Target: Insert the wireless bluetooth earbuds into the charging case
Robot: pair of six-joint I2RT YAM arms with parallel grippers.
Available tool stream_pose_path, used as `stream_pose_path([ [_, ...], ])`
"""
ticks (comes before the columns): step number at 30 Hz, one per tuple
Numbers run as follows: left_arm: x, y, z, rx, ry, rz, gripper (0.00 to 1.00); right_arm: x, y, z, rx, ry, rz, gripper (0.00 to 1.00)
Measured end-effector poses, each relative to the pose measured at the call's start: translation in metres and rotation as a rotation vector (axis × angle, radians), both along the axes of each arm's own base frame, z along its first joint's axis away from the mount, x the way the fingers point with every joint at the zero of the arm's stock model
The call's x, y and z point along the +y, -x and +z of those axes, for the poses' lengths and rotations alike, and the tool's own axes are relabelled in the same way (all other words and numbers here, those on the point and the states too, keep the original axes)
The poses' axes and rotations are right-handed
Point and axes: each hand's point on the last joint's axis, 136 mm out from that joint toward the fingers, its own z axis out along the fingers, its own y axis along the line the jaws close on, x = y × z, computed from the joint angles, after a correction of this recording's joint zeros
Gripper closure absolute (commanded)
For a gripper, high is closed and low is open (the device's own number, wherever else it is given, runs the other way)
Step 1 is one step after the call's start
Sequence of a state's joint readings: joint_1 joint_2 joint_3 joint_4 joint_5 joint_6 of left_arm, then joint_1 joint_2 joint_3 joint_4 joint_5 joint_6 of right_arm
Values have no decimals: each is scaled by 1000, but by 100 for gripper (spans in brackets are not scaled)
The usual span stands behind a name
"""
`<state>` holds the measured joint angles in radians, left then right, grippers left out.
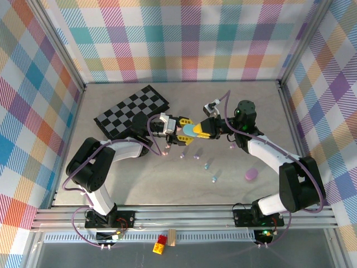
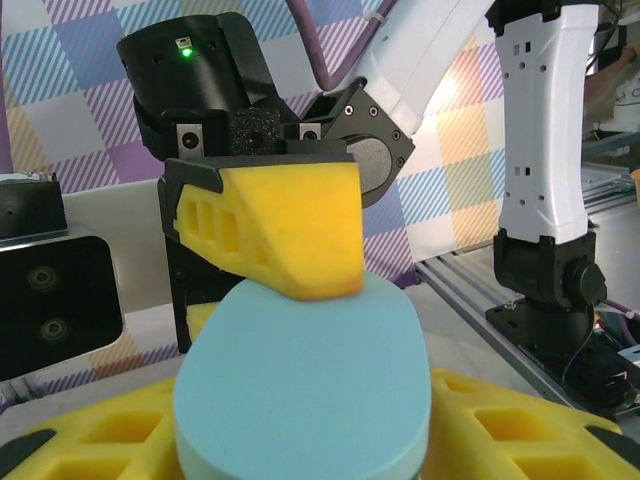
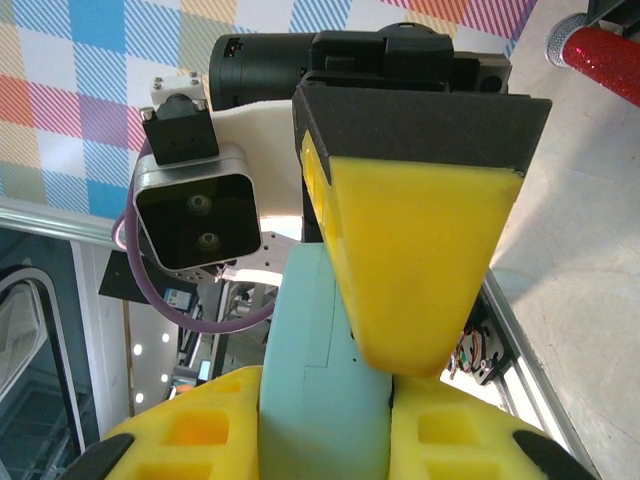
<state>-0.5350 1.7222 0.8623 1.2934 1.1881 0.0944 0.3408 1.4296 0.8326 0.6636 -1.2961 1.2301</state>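
A pale teal oval charging case (image 1: 191, 130) hangs above the table's middle, held from both sides. My left gripper (image 1: 181, 129) comes from the left and my right gripper (image 1: 204, 129) from the right. In the left wrist view the case (image 2: 300, 370) lies between my left gripper's (image 2: 300, 445) yellow fingers, with the other arm's yellow finger (image 2: 280, 230) pressed on its far end. In the right wrist view the case (image 3: 320, 340) stands edge-on in my right gripper (image 3: 325, 445). Tiny earbuds lie below on the table: a pink one (image 1: 165, 152), a purple one (image 1: 182, 156) and a teal one (image 1: 207, 165).
A black-and-grey checkerboard mat (image 1: 132, 111) lies at the back left. A purple oval case (image 1: 251, 175) rests on the table at the front right. More small buds (image 1: 213, 178) are scattered between them. A red block (image 1: 161, 244) sits outside the front rail.
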Motion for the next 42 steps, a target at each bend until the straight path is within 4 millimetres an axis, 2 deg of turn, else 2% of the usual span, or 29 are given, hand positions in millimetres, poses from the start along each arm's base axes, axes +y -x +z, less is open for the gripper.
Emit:
stream_pose_path([
  [8, 0, 0, -2, 2, -4, -5, 64, 0, 1, -2, 2, 6, 3, 99],
  [10, 0, 0, -2, 2, -4, -5, 66, -1, 2, -1, 0, 7, 0, 81],
  [13, -1, 0, -1, 4, -2, -2, 67, -1, 1, -1, 4, 15, -6, 46],
  [15, -1, 0, -1, 6, -1, -2, 68, -1, 2, 0, -8, 23, -12, 33],
  [18, -2, 0, -1, 25, -3, 0, 70, -1, 1, 8, -55, 46, -33, 20],
  [23, -1, -5, 2, 63, 4, 25, 70, -5, -3, 22, -189, 130, -100, 14],
  [29, 3, 0, -6, 129, -19, 39, 70, -13, -12, 8, -385, 314, -182, 6],
  [32, 7, 2, -8, 175, -47, 56, 70, -15, -9, 3, -531, 406, -195, 5],
  [39, 15, 8, -13, 231, -194, 135, 65, -19, 7, 29, -936, 439, -202, 3],
  [42, 18, 13, -16, 233, -260, 150, 66, -15, 7, 31, -1046, 436, -182, 4],
])
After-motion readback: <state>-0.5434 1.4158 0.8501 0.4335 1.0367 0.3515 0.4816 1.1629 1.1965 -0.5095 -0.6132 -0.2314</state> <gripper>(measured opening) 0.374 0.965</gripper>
